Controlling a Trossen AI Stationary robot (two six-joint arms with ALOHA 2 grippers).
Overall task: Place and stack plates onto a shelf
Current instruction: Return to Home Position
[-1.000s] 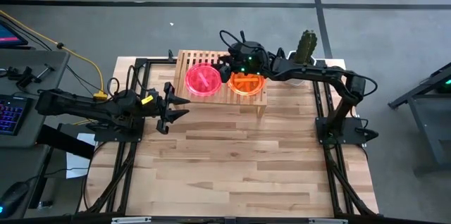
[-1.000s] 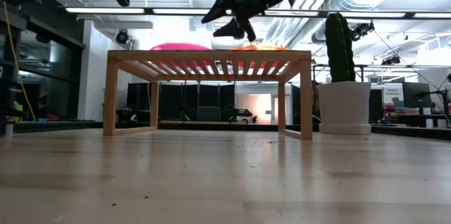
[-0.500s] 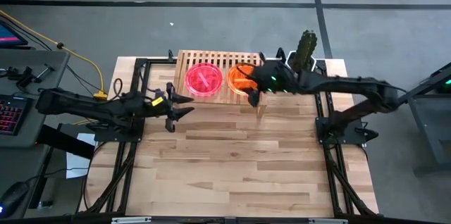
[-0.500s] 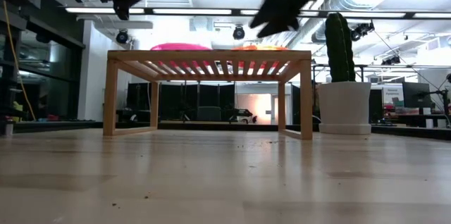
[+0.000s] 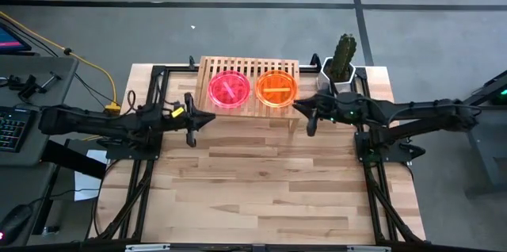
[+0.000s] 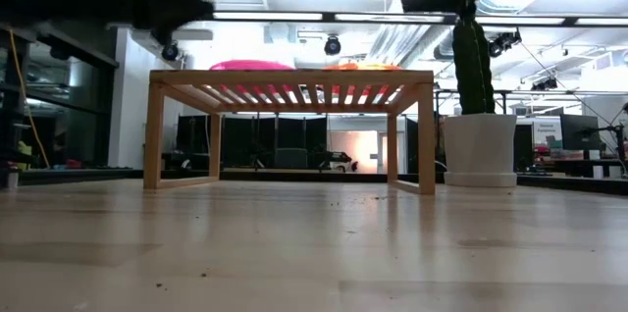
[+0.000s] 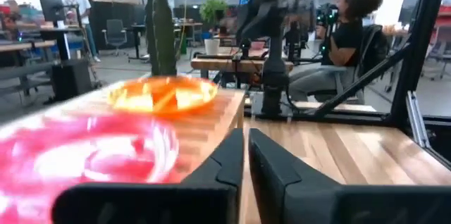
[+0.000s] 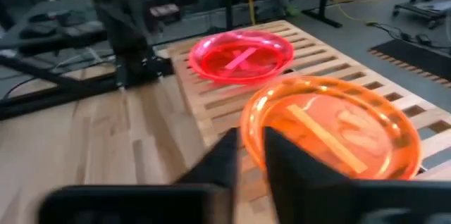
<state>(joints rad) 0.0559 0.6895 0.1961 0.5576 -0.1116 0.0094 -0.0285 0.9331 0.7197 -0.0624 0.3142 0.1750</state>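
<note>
The shelf (image 5: 247, 85) stands at the table's far edge. On its slatted top rest a stack of pink plates (image 5: 228, 89) on the left and a stack of orange plates (image 5: 276, 88) on the right, also seen as pink plates (image 8: 242, 55) and orange plates (image 8: 331, 129). My left gripper (image 5: 207, 116) hovers shut just off the shelf's left near corner, holding nothing. My right gripper (image 5: 305, 116) hovers shut off the shelf's right near corner, also holding nothing. In the wrist views, each gripper's fingers (image 7: 236, 164) (image 8: 282, 160) stand close together with nothing between them.
A potted cactus (image 5: 342, 58) stands at the far right, beside the shelf. The near part of the wooden tabletop (image 5: 261, 181) lies bare. People sit and stand in the room beyond the table (image 7: 345, 34).
My right gripper has drawn back from above the orange plates toward the table's right and near edges, off the shelf, and has shut. My left gripper has stayed near the shelf's left near corner and has shut. The plates have not moved.
</note>
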